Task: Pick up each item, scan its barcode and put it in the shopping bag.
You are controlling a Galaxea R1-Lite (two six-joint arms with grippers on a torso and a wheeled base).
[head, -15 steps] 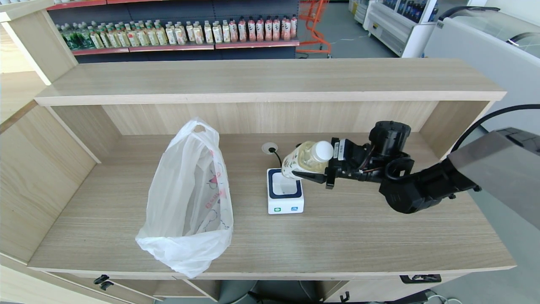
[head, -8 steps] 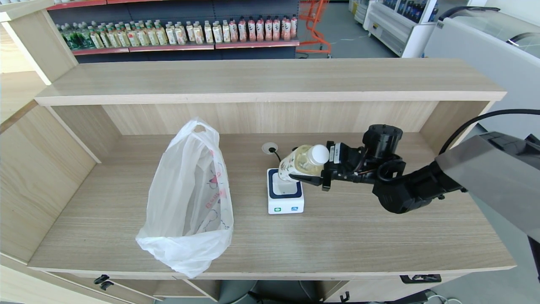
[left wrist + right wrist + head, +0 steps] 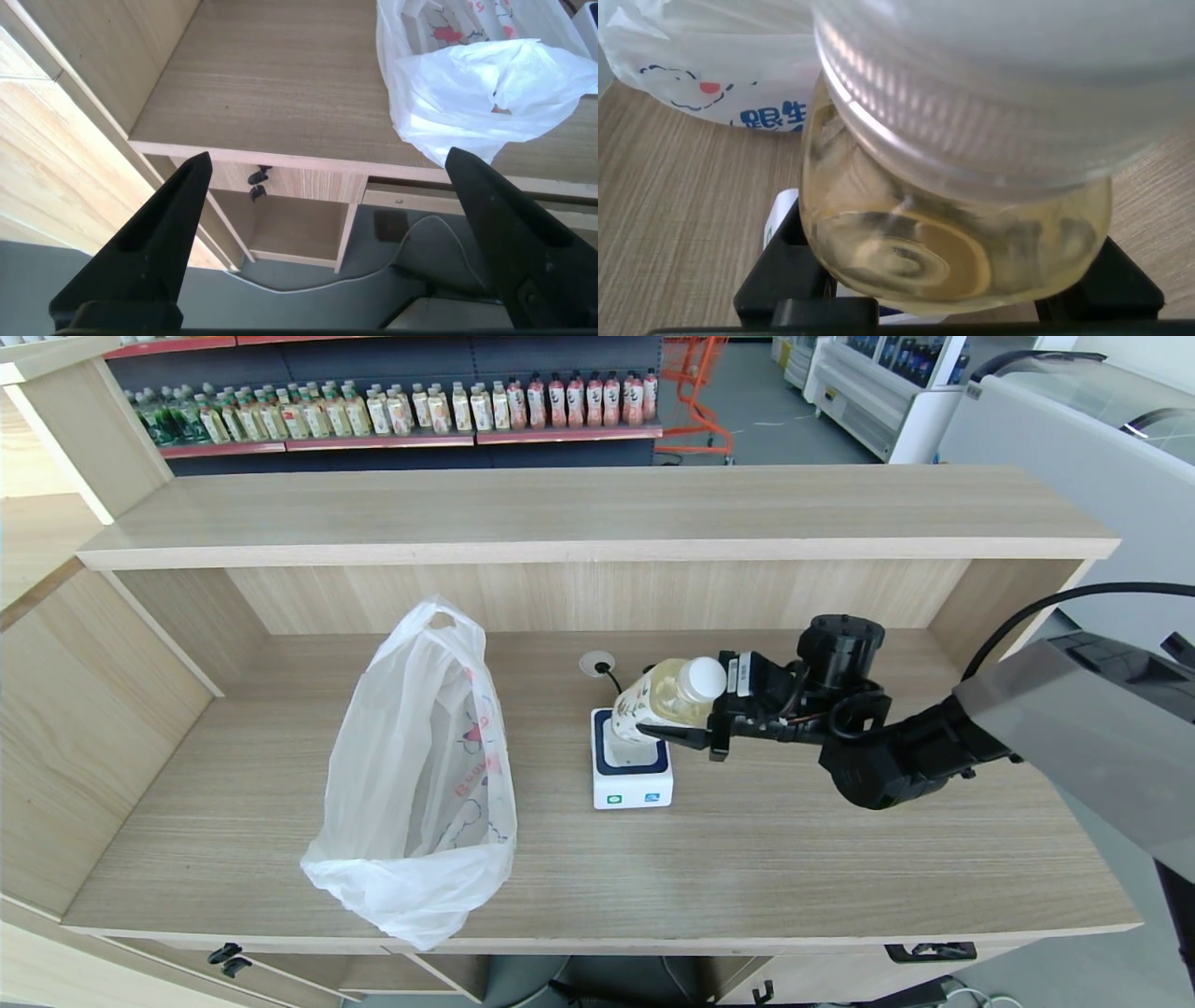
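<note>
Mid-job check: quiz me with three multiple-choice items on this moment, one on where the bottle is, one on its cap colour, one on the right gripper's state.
1. Where is the bottle?
A. lying on the counter
B. held over the scanner
C. on the upper ledge
2. Its cap is:
A. white
B. red
C. green
3. The right gripper is:
A. open and empty
B. shut on the bottle
C. shut on a cable
Answers: 1 B, the head view shows it tilted above the scanner; 2 A, the cap shows white; 3 B, its jaws clamp the bottle's sides.
</note>
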